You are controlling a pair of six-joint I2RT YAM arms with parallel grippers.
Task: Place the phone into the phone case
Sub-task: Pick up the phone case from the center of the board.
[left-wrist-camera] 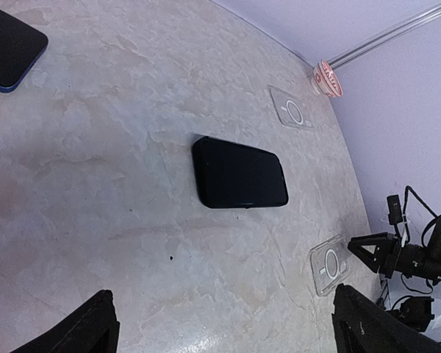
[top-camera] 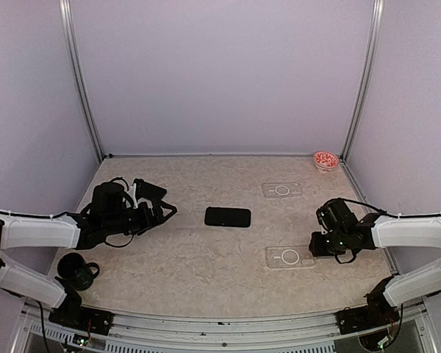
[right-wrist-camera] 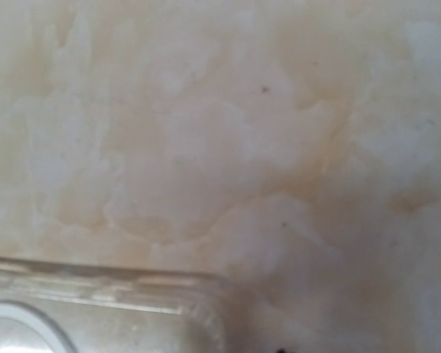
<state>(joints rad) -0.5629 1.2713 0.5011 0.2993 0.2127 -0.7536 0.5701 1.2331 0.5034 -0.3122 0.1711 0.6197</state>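
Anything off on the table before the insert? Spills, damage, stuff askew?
Nothing spilled or damaged. The black phone lies flat mid-table, with the near case and far case flat to its right. One oddity: a second, blue-edged phone at the left wrist view's corner, partly visible from above.

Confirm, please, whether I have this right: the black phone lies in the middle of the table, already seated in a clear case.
No: the black phone lies in the middle of the table, but bare, in no case. The top external view shows the near clear case and the far clear case apart from it.
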